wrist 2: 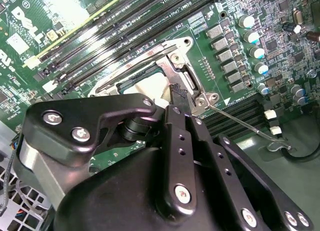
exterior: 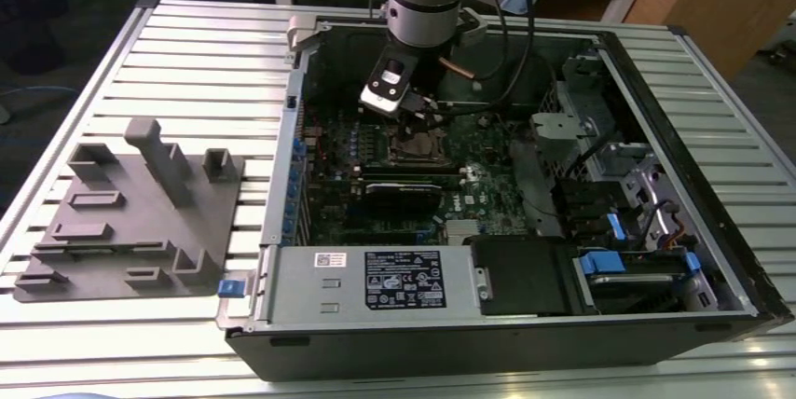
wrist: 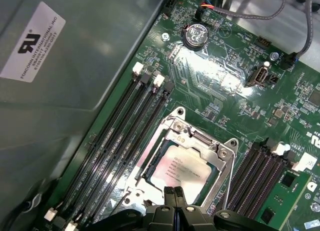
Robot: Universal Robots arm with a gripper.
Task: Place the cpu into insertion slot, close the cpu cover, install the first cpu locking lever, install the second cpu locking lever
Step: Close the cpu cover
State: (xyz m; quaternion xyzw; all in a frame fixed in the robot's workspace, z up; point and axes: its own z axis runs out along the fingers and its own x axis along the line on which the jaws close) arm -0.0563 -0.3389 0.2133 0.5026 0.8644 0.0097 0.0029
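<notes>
Cpu [wrist: 180,171] first: you can see it lying flat in the insertion slot [wrist: 148,166], a small square with a pale silver-grey metal top carrying faint print (too small to read). A strip of the socket's dark interior shows along one side of the chip. The cpu cover [wrist: 196,136], a thin shiny metal frame, lies down around the chip, so the top shows through its square cut-out. In the second wrist view a thin wire locking lever [wrist 2: 245,125] sticks out sideways from one corner of the cover, over the green motherboard [wrist: 215,86]. Long black memory slots [wrist: 125,136] run along both sides of the socket.

Your tool [wrist: 174,190] has its two narrow black fingers pressed together with nothing between them. One fingertip [wrist 2: 178,91] sits right at the cover's edge beside the chip, though you cannot tell whether it touches the metal.

In the exterior view the tool [exterior: 423,117] hangs just over the socket inside the open computer case [exterior: 280,185]. The case lies on the slatted bench [exterior: 199,54], with a grey fixture [exterior: 125,213] near the bench's edge at the exterior view's left.
</notes>
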